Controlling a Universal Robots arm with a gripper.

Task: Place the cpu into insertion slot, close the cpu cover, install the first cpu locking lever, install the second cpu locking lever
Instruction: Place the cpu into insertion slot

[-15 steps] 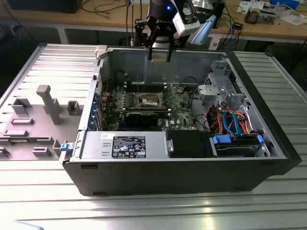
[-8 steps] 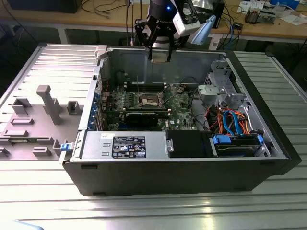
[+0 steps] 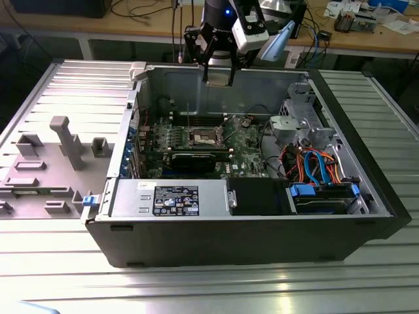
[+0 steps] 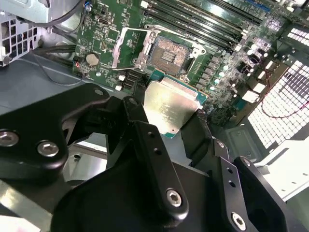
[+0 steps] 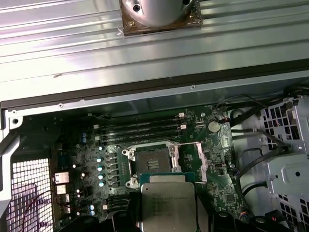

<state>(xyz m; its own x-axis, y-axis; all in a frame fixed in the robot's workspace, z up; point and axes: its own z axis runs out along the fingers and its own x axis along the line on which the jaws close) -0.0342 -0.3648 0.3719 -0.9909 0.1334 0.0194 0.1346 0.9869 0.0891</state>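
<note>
Computer case (image 3: 216, 226) is seen lying open-sided on a ribbed metal table (image 3: 196, 288) in the exterior view, with the green circuit board (image 3: 160, 139) flat on its floor. Above the circuit board the gripper (image 3: 219, 65) is held high, pointing down. It is closed on the cpu (image 4: 171, 108), which is pinched by two opposite edges with its silver top facing the cameras in both wrist views.

The insertion slot (image 4: 166, 53) is found on the board well below the chip and a little toward the exterior view's left of it, so the gap to be crossed is mostly downward. Its dark centre is bare. The cpu cover (image 4: 126, 48) is swung up off the slot and stands open beside it.

In the first wrist view the chip's edges appear roughly parallel to the slot's rim (image 5: 153, 162), though exact squareness cannot be judged from this angle.
</note>
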